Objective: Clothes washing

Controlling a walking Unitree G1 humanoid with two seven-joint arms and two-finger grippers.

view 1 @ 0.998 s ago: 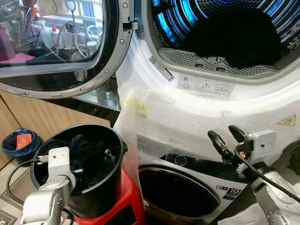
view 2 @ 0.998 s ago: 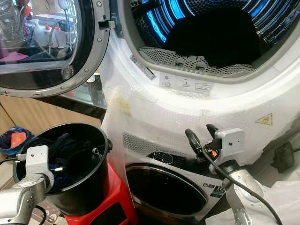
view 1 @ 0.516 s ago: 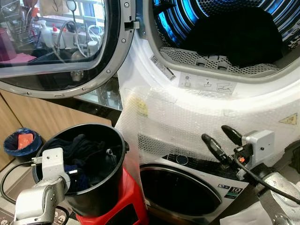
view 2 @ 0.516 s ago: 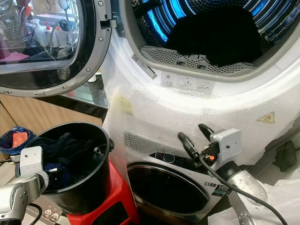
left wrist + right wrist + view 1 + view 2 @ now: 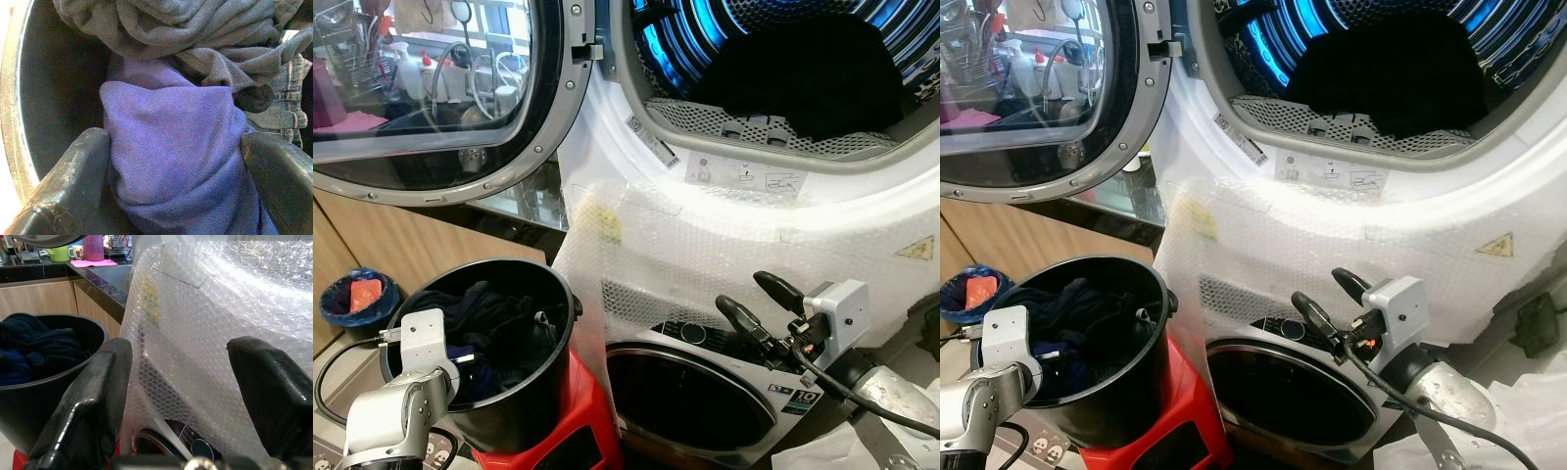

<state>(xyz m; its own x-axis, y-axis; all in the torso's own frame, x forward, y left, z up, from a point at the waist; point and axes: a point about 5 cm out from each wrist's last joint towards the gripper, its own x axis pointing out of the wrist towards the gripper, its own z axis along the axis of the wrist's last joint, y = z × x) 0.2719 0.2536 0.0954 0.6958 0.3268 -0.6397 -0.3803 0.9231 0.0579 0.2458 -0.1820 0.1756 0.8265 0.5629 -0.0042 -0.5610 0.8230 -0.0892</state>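
Reaching into a round black plastic bucket (image 5: pixel 514 411) of dark laundry, beside two stacked front-loading machines.

Left gripper (image 5: pixel 176 161) is down inside the bucket, its two black fingers (image 5: pixel 73 176) spread wide either side of a bunched blue-purple knit garment (image 5: pixel 171 161), pads near or touching the fabric but not clamped; one grey knit garment (image 5: pixel 195 34) and a strip of blue denim (image 5: pixel 288 98) lie beyond it. Right gripper (image 5: pixel 754 299) hangs wide open and empty before the bubble-wrapped white front (image 5: pixel 705 255) of the upper machine, whose round glass door (image 5: pixel 421 88) stands open; one dark heap of clothes (image 5: pixel 803 69) lies in its blue-lit drum. The bucket stands on one red plastic stool (image 5: pixel 578 421).
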